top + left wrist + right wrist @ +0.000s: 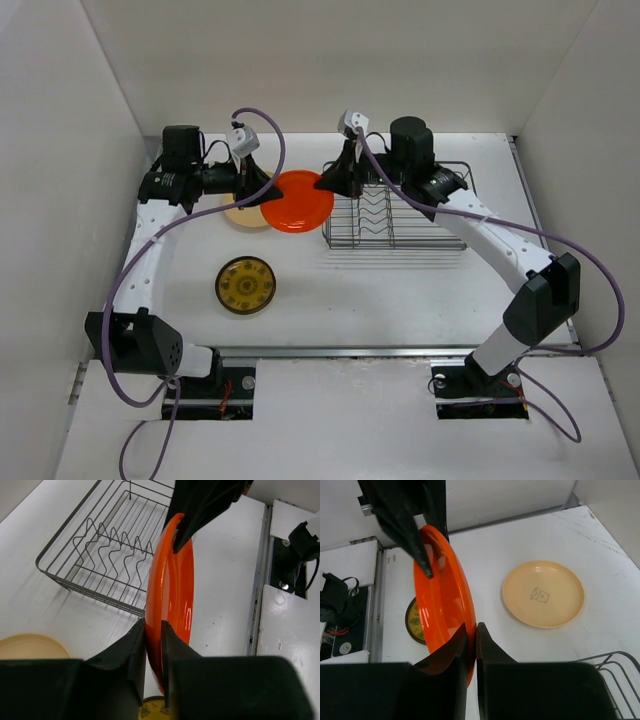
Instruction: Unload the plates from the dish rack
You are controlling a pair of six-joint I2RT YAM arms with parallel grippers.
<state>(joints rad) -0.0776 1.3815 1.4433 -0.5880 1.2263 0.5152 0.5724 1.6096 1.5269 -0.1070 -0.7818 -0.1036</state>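
**Handover above the table.** The orange-red plate (298, 201) is hanging on edge at the upper centre of the overhead frame, between the dish rack (400, 228) and a peach plate (238, 216) lying on the table (400, 300). The right tool (327, 182) is clamping one rim and the left tool (262, 187) is pinching the opposite rim. Judged next: the right tool lets go, then the left lowers the plate near the yellow patterned plate (245, 285). Overhead, the peach plate is partly covered. The rack is showing no plates, though the right arm is crossing part of it.
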